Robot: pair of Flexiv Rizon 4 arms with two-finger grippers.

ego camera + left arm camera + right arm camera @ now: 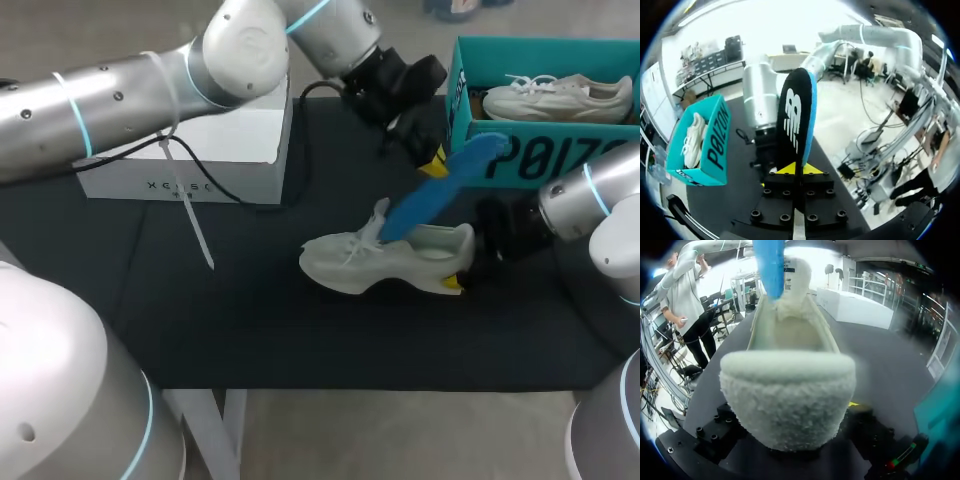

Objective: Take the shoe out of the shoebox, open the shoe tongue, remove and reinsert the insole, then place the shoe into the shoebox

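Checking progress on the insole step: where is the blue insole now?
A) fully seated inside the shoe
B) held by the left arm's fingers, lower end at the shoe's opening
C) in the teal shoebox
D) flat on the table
B: the left fingers pinch the blue insole, whose lower end reaches the shoe.

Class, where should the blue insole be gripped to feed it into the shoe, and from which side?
Probably the insole by its raised part outside the shoe, pinched across its flat faces from above: the lower end points into the opening, and the thin sheet offers broad faces. The left gripper holds it there.
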